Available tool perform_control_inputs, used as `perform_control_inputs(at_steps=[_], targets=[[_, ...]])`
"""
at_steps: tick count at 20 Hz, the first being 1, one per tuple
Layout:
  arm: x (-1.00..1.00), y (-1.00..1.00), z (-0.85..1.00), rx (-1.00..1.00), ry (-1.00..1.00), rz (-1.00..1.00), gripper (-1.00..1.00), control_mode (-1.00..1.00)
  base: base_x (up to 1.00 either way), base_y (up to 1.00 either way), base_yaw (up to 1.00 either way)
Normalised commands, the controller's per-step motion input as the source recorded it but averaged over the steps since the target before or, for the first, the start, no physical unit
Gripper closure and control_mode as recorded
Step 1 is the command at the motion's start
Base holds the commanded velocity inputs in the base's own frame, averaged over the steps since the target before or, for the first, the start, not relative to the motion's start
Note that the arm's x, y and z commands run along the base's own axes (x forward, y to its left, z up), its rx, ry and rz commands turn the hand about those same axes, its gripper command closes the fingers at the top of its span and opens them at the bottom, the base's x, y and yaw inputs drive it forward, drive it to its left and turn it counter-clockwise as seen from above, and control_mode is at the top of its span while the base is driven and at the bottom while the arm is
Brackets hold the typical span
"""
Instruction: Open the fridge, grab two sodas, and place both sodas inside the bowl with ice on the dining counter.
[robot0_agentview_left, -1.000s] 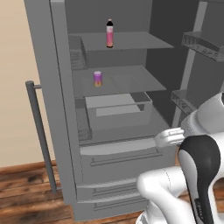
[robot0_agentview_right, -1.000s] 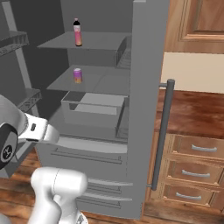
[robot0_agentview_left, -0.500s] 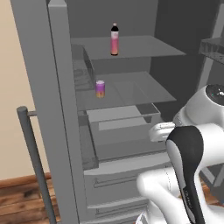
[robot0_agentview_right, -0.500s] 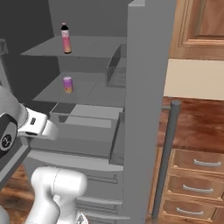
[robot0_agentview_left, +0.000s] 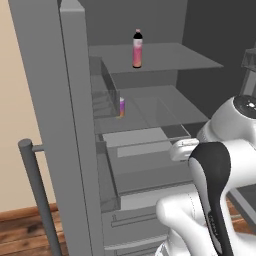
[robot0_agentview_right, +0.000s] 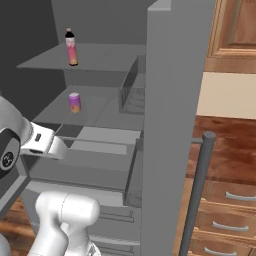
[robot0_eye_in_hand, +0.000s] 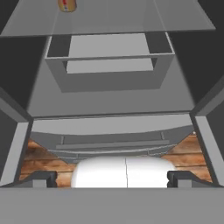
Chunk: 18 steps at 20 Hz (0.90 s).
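Right now I see the fridge (robot0_agentview_left: 75, 125) standing open, the pink bottle (robot0_agentview_left: 137, 49) upright on its upper shelf and the purple can (robot0_agentview_right: 74, 102) on the shelf below. My gripper (robot0_eye_in_hand: 112, 178) hangs before the drawers, jaws spread fully wide, holding nothing.

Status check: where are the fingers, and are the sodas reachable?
Gripper open, empty, below the shelves. Short purple-pink can on middle shelf, slim pink bottle above. Grey fridge open; path clear.
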Motion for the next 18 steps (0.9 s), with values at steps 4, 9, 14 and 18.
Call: perform_control_inputs(at_steps=[4,9,14,18], targets=[[0.00,0.00,0.00,0.00,0.00,0.00,-1.00,1.00,0.62,0.43,0.00],[0.00,0.00,0.00,0.00,0.00,0.00,-1.00,1.00,0.86,0.44,0.00],[0.00,0.00,0.00,0.00,0.00,0.00,-1.00,1.00,0.97,0.38,0.00],[0.35,0.36,-0.07,0.00,-0.34,0.14,-1.00,-1.00,0.00,0.00,0.00]])
